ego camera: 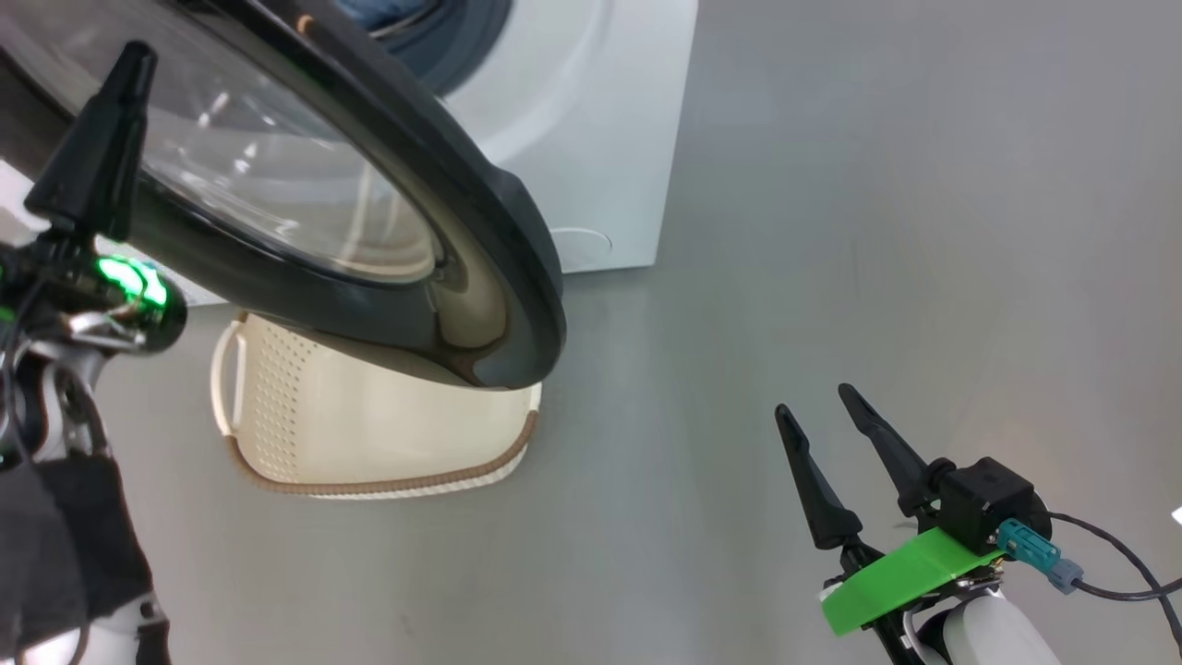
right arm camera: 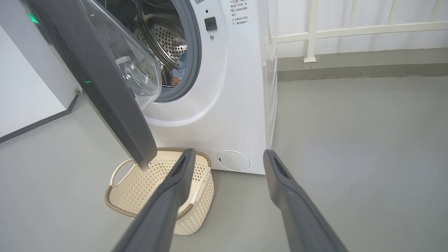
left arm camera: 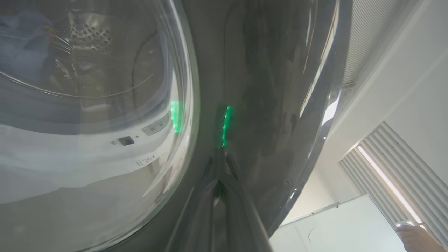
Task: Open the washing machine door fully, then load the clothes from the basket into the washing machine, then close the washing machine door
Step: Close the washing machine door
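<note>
The washing machine door (ego camera: 499,231), a black ring around bulging glass, stands partly open at the upper left. My left gripper (ego camera: 135,57) is shut and empty, its tips against the door's outer black ring (left arm camera: 266,105). The white washing machine (right arm camera: 231,105) stands behind, and blue clothes (right arm camera: 179,65) lie in its steel drum. The cream basket (right arm camera: 122,203) sits on the floor under the door, and nothing shows inside it. My right gripper (right arm camera: 229,155) hangs open and empty, low at the right (ego camera: 814,404), pointing toward the machine's base.
Grey floor (ego camera: 877,231) spreads to the right of the machine. A white railing (right arm camera: 350,31) runs along the back wall. A round white flap (right arm camera: 233,160) sits low on the machine's front. A person's hand (left arm camera: 416,238) shows at the left wrist view's corner.
</note>
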Available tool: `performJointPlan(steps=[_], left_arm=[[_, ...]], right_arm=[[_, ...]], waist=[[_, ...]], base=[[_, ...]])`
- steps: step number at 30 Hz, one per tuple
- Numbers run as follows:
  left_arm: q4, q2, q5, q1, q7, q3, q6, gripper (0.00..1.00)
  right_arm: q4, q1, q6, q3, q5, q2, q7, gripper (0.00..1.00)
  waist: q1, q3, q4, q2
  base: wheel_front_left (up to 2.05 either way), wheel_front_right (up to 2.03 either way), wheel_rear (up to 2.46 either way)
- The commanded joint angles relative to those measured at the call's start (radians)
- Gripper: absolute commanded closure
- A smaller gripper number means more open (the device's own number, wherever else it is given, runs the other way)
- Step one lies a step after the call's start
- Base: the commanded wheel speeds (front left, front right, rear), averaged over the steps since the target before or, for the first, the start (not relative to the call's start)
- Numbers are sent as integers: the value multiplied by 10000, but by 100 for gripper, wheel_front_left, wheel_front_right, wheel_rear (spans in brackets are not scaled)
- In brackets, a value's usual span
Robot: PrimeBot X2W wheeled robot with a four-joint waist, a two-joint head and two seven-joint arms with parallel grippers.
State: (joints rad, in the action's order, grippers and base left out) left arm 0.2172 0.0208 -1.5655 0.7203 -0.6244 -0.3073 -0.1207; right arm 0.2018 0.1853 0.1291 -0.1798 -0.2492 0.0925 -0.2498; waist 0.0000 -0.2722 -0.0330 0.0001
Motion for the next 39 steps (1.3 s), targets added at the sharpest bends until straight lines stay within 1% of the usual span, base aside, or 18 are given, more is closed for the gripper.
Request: performJointPlan(steps=[1,7,10,11,12,13,15,18,20,21,22,25,28,29,30,32,34,39], left_arm=[[-444,424,221,-259,137,-285,-97,100],[-985,393,248,-946,582,-486,-98,100],[-1357,377,348,-1291,991,-650,-99,100],[-1548,372,456,-1406,1201,-704,-99,83],[-1704,366,501,-1535,1320,-694,-99,35],[-1898,386,679,-1690,1443,-649,-99,0],[-2259,418,1061,-2002,1802,-569,-99,0],[-2888,604,1808,-2478,2622,-421,-99,0],[-3314,993,2749,-2879,3377,-76,-99,0],[-3314,993,2749,-2879,3377,-76,-99,0],[-3485,1165,3147,-3104,3789,202,-99,0],[-3694,2014,4880,-3840,5558,1137,-99,0],[-3350,2831,6667,-4471,7616,2094,-99,0],[-3126,3043,7256,-4639,8192,2287,-99,0],[-2888,3234,7880,-4785,8502,2482,-99,0],[-2539,3246,8776,-4937,8777,2482,-98,0],[-2361,3134,9651,-5079,8843,2337,-33,0],[-2786,2529,11701,-5516,8858,1724,194,0]], right_arm=[[-189,-98,16,-203,2,-65,-120,0],[-100,-368,16,-229,-66,-64,-120,0],[-76,-461,16,-268,-103,-71,-120,0],[-74,-487,16,-282,-111,-72,-120,0],[-72,-516,16,-284,-116,-71,-120,0],[-71,-551,16,-283,-121,-71,-120,0],[-70,-605,16,-290,-123,-66,-120,0],[-72,-672,16,-285,-131,-43,-120,0],[-91,-708,16,-269,-137,-31,-120,0],[-91,-708,16,-269,-137,-31,-120,0],[-102,-724,16,-259,-139,-25,-120,0],[-123,-748,16,-245,-145,-4,-120,0],[-150,-773,16,-220,-111,2,-120,0],[-160,-784,16,-210,-104,0,-120,0],[-168,-793,16,-205,-94,-1,-120,0],[-187,-812,16,-189,-79,1,-120,0],[-212,-831,16,-170,-61,3,-120,0],[-326,-879,16,-127,-9,-7,-120,0]], waist=[[0,309,229,-1],[0,968,591,-1],[0,1185,674,-1],[0,1229,689,-1],[0,1286,713,-1],[0,1330,732,-1],[0,1396,753,-1],[0,1477,762,-1],[0,1492,758,-1],[0,1492,758,-1],[0,1498,757,-1],[0,1492,736,-1],[0,1501,718,-1],[0,1505,715,-1],[0,1508,707,-1],[0,1517,700,-1],[0,1523,695,-1],[0,1519,671,-1]], base=[[0,0,0],[0,0,0],[0,0,0],[0,0,0],[0,0,0],[0,0,0],[0,0,0],[0,0,0],[0,0,0],[0,0,0],[0,0,0],[0,0,0],[0,0,0],[0,0,0],[0,0,0],[0,0,0],[0,0,0],[0,0,0]])
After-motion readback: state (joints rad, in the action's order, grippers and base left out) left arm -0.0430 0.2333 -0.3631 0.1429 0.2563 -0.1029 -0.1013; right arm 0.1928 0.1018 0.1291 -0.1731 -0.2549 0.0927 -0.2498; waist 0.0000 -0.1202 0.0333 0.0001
